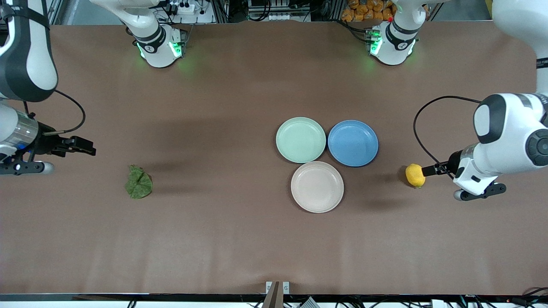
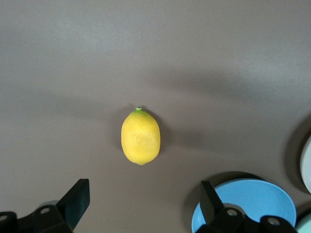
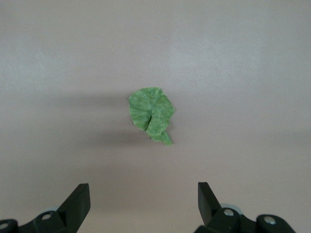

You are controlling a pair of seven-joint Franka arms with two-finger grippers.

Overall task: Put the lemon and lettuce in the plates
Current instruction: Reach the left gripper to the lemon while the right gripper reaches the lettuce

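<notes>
The yellow lemon (image 1: 415, 175) lies on the brown table toward the left arm's end, apart from the plates. My left gripper (image 1: 429, 170) hovers over the table right beside it, open and empty; in the left wrist view the lemon (image 2: 140, 136) lies ahead of the gripper (image 2: 144, 191). The green lettuce (image 1: 138, 182) lies toward the right arm's end. My right gripper (image 1: 85, 149) hovers open and empty over the table near it; the right wrist view shows the lettuce (image 3: 151, 115) ahead of that gripper (image 3: 144, 191). The mint plate (image 1: 301, 140) and the beige-pink plate (image 1: 317, 186) stand empty mid-table.
An empty blue plate (image 1: 352, 143) touches the mint plate, on the side toward the lemon, and shows in the left wrist view (image 2: 252, 201). The beige-pink plate is the nearest of the three to the front camera. A black cable (image 1: 421, 128) loops from the left wrist.
</notes>
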